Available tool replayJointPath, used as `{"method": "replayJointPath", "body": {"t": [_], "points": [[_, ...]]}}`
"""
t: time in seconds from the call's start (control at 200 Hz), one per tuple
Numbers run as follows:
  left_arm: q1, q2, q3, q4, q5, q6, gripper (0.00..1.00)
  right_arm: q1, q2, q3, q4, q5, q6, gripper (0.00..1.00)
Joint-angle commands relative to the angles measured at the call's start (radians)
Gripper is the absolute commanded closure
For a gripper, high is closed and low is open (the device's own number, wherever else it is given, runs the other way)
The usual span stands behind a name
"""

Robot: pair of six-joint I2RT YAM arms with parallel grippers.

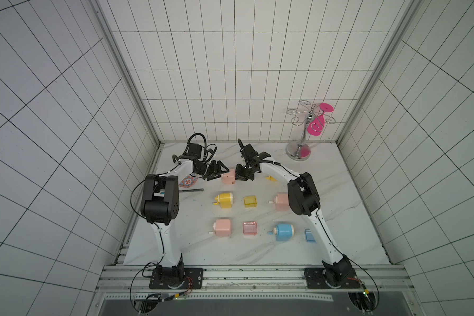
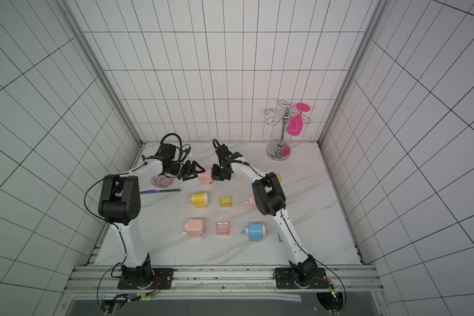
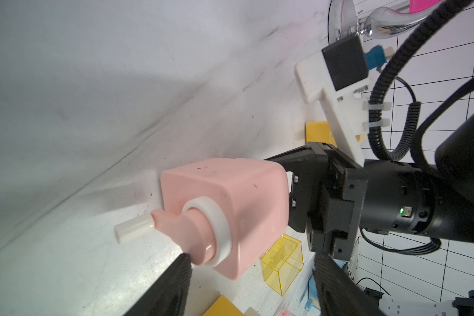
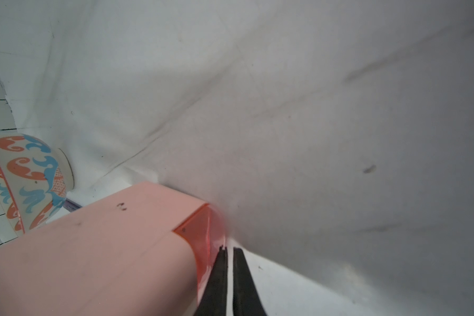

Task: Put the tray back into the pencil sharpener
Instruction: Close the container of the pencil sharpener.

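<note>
Bases at the front edge. The left arm (image 1: 167, 240) and right arm (image 1: 322, 232) have elbows raised and forearms angled down toward rear centre. The left gripper (image 1: 216, 174) and right gripper (image 1: 240, 175) sit low, tips facing each other. Left fingers (image 3: 173, 284) are wide apart. Right fingers (image 4: 219, 279) are nearly together, with a thin slit between.

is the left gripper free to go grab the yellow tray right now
Probably yes: the left gripper is open beside the pink sharpener, and the yellow tray stands apart on the table with the sharpener between.

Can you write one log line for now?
left gripper: open beside pink sharpener | right gripper: shut, at tray | tray: inside sharpener
</note>
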Motion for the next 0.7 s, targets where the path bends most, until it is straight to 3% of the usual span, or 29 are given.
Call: {"method": "replayJointPath", "body": {"t": [0.0,0.215,0.465,0.695], "points": [[0.008,0.016,0.002,0.012,0.019,0.017,0.25,0.006,-0.063,-0.02,-0.009,0.019,-0.012,0.88],[0.023,0.013,0.019,-0.013,0.012,0.031,0.22,0.005,-0.068,-0.003,-0.029,0.036,-0.033,0.82],[0.044,-0.014,0.054,-0.065,-0.036,0.058,0.2,-0.001,-0.103,0.002,-0.052,0.081,-0.066,0.65],[0.076,-0.088,0.064,-0.091,-0.079,0.078,0.17,-0.007,-0.164,-0.001,-0.126,0.142,-0.106,0.58]]}}
